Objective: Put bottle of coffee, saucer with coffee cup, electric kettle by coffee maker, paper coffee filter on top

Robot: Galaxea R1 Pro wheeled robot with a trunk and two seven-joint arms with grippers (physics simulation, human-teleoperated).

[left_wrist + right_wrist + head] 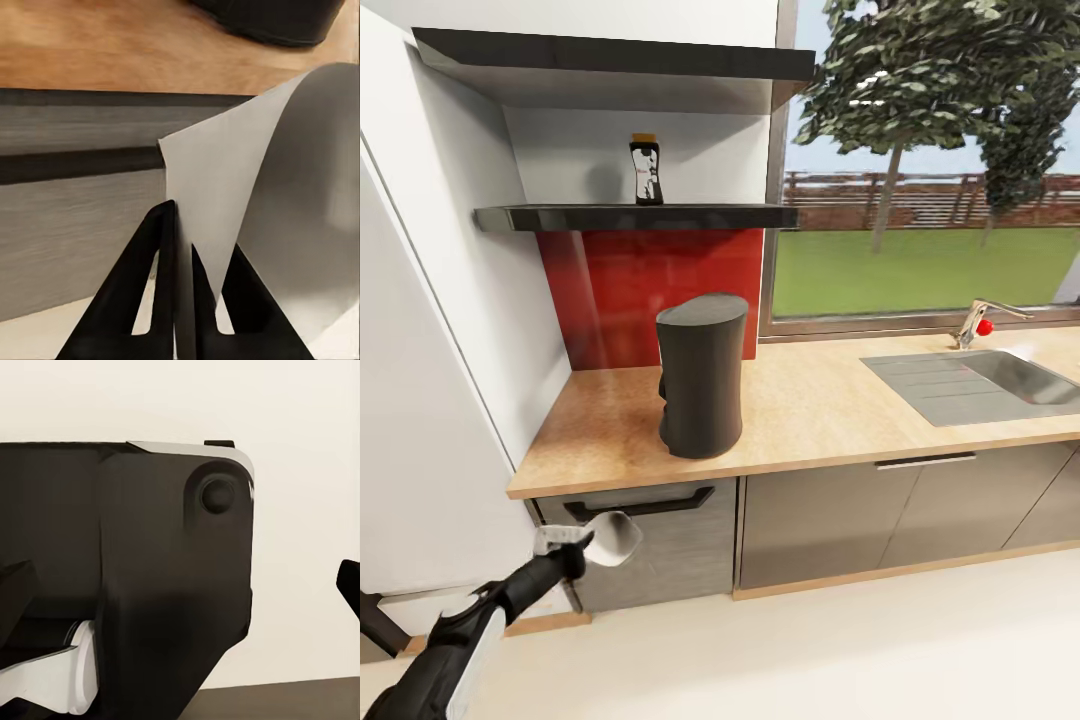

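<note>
Low in front of the cabinet drawer [645, 545], the left gripper [592, 545] pinches a paper coffee filter [615, 537] by its edge, cone flaring away from the fingers [154, 289]. Beyond stands the upright coffee maker [700, 375] on the countertop [810, 400], and farther up the coffee bottle [646, 170] stands upright on the shelf [635, 216]. The right gripper's fingers are cut off, so I cannot tell their state.
</note>
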